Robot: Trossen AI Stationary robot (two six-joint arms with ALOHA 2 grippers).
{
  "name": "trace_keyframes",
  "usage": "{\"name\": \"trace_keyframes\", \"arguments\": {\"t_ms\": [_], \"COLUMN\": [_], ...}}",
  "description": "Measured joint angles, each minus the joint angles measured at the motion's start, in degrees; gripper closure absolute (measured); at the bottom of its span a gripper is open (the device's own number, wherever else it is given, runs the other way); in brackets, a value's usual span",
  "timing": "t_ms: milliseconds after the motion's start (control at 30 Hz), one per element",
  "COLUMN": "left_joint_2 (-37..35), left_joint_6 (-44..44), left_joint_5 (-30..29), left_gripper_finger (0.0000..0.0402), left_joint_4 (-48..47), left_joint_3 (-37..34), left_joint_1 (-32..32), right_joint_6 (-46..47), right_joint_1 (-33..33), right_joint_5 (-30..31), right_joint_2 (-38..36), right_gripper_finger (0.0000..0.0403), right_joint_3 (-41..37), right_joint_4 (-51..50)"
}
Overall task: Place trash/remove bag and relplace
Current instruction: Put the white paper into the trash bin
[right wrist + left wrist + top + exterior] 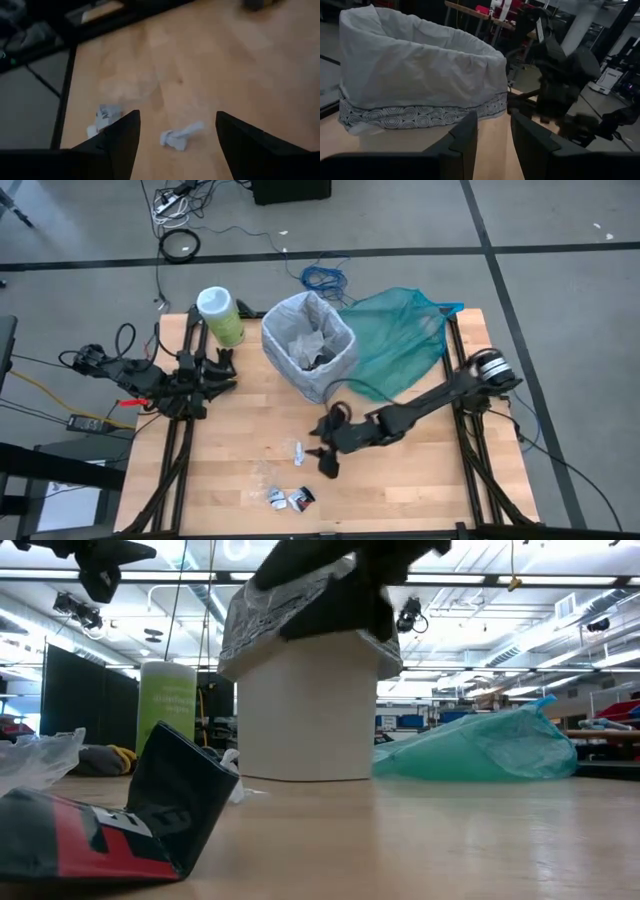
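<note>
Right gripper (322,454) part open, empty, above scrap (181,136)

Bare wood left of bin (309,345), scraps (290,498) dot the near edge, apparently 2 wrappers (110,820)

Even overhead light lit the table (400,490), casting only soft shadows. In the low view ceiling strip lights glared, and the near wrapper (110,825) was blurred. The right wrist view was soft throughout.

High view straight down; low view table-level; both share bin (308,345).
</note>
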Motion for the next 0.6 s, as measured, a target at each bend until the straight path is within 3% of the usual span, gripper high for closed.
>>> {"name": "trace_keyframes", "arguments": {"t_ms": [300,600], "left_joint_2": [0.00,0.00], "left_joint_6": [-1.01,-1.43], "left_joint_5": [-0.01,0.00], "left_gripper_finger": [0.0275,0.0275], "left_joint_4": [-1.34,-3.79], "left_joint_3": [0.04,0.04], "left_joint_1": [0.00,0.00], "right_joint_6": [0.90,7.13], "right_joint_1": [-2.63,-2.59], "right_joint_5": [1.97,-2.56], "right_joint_2": [10.01,16.42], "right_gripper_finger": [0.0155,0.0154], "right_joint_3": [5.46,5.68], "right_joint_4": [0.17,3.96]}}
